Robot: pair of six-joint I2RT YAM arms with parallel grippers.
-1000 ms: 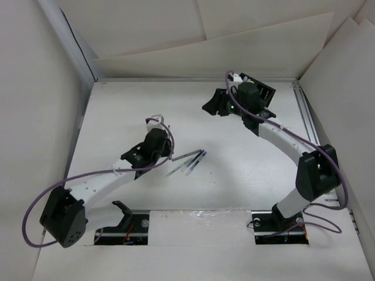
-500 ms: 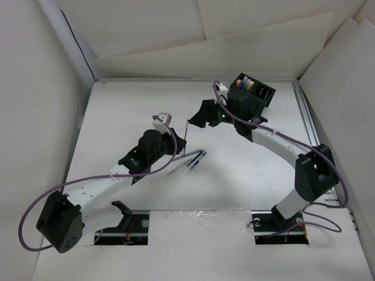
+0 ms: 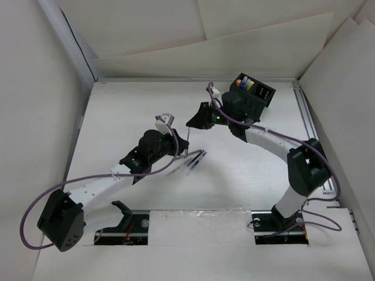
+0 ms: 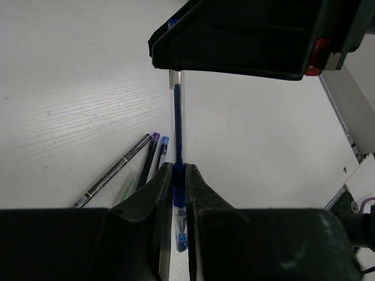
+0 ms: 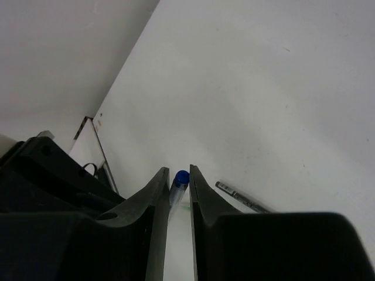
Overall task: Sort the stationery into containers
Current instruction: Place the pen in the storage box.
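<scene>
The blue pen (image 4: 178, 129) stands upright in the air, well apart from the black box (image 3: 253, 93), the left fingers (image 4: 165, 193) clamped on its lower barrel. Its cap sits between the right fingers (image 5: 157, 199), nearly together; whether they pinch it I cannot tell. Light, stiff and likely slick, it wants a firm hold on the upper barrel.

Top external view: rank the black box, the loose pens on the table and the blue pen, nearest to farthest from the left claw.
1. Blue pen: clamped in the left claw itself.
2. Loose pens: lying flat just beside that claw, toward the centre.
3. Black box: at the far right corner, well beyond the rest.
</scene>
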